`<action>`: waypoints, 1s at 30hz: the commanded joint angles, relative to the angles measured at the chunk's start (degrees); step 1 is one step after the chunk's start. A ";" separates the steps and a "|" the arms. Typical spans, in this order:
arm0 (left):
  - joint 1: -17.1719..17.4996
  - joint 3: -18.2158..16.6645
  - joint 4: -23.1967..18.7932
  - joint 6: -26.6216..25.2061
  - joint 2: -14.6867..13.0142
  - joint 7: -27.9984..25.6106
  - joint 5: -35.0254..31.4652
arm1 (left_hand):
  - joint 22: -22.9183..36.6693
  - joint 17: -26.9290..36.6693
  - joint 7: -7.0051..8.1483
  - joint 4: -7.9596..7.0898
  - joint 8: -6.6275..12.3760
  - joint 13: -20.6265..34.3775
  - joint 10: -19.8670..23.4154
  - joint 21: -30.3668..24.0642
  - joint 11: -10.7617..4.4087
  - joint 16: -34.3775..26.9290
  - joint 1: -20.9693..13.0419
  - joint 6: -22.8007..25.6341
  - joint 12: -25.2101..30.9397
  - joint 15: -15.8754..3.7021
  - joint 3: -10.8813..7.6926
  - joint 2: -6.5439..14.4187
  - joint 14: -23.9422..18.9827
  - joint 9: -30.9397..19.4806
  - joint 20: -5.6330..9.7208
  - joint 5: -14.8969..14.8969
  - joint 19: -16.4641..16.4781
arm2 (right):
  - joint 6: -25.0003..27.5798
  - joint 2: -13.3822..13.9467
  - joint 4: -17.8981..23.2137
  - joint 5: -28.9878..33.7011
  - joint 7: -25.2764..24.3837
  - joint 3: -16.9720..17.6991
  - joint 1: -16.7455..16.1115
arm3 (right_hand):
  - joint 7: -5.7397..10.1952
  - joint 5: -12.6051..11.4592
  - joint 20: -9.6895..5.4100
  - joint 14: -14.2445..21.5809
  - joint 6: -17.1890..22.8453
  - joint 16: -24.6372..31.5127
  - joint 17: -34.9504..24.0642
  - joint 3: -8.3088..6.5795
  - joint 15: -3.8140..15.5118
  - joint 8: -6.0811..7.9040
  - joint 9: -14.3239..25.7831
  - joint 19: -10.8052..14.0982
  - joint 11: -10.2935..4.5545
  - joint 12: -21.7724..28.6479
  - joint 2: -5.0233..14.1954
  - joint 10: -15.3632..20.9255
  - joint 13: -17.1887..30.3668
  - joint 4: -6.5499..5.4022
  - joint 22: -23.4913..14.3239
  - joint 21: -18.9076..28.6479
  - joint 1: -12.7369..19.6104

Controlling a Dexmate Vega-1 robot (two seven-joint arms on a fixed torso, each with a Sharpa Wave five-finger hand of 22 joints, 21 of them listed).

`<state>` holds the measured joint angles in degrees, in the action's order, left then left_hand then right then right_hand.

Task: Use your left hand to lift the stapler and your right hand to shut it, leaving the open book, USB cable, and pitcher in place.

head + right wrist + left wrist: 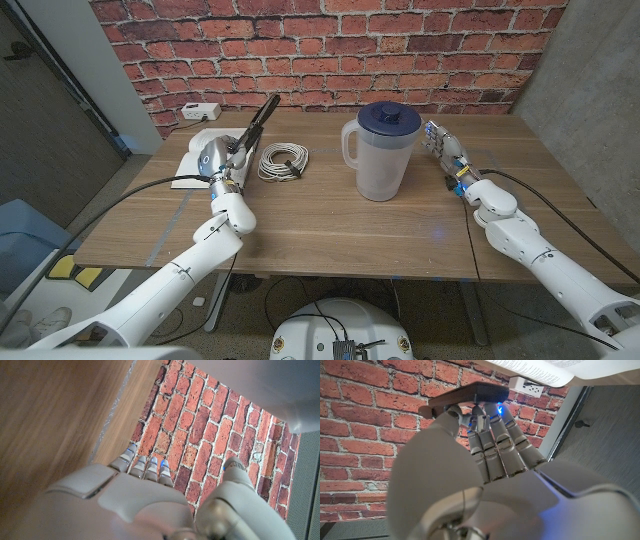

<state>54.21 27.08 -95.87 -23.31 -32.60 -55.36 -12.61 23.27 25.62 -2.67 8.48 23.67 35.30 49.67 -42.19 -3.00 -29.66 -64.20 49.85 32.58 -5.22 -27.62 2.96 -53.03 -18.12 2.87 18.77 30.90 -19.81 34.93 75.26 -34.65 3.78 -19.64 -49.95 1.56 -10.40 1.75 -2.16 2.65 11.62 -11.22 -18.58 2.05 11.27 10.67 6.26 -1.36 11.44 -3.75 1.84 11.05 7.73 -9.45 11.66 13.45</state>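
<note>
two hands are at work here, and the left hand (228,163) has the stapler (255,125) raised off the counter (330,225) at the far left, above the open book (196,160). its fingers (492,447) are curled up around the stapler's dark body, as the left wrist view shows. the right hand (447,152) stands well apart, right of the pitcher (380,150), fingers loosely spread and holding nothing.

the stapler is dark and slim, and it juts up and away toward the brick wall (330,50); from the head view it looks swung open into one long line, though the hinge is too small to make out.

the step in hand seems to be the closing. to do it well, the left hand should hold the stapler steady and high enough to clear the book and the coiled usb cable (283,160) just beside it. the right hand has to cross past the pitcher, so going over or on the near side of it is safer than brushing its handle. press the free arm down toward the base squarely, not sideways, so the grip does not twist.
</note>
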 commanded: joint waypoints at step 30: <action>3.85 -1.85 -1.27 8.33 0.78 -1.27 -2.77 | -0.13 0.21 4.17 1.23 -0.82 0.30 4.00 -3.06 -3.86 1.44 -3.46 3.37 -1.76 -7.26 -1.37 3.81 -1.94 0.63 0.82 -0.47 -1.36 | 1.02 5.66 10.52 3.28 -4.74 3.71 -4.31 | 0.61 -0.19 0.26 0.54 0.44 0.34 -0.06 0.26 1.86 0.10 0.14 0.63 0.06 0.20 0.84 0.65 0.39 0.01 -0.34 -0.32 0.55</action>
<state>56.04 26.18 -96.37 -17.61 -31.82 -55.14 -15.02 23.11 25.93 -1.93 8.67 22.95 35.72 50.38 -44.76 -3.70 -28.58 -64.20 50.15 31.16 -5.53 -27.43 2.96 -52.92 -17.44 2.76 18.10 29.96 -19.59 39.09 82.98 -33.16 0.44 -16.39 -53.64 2.17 -10.40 2.16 -1.94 2.66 11.62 -11.22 -18.43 1.84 11.27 10.67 6.66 -1.13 11.47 -3.52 2.06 11.34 7.57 -9.45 11.44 13.69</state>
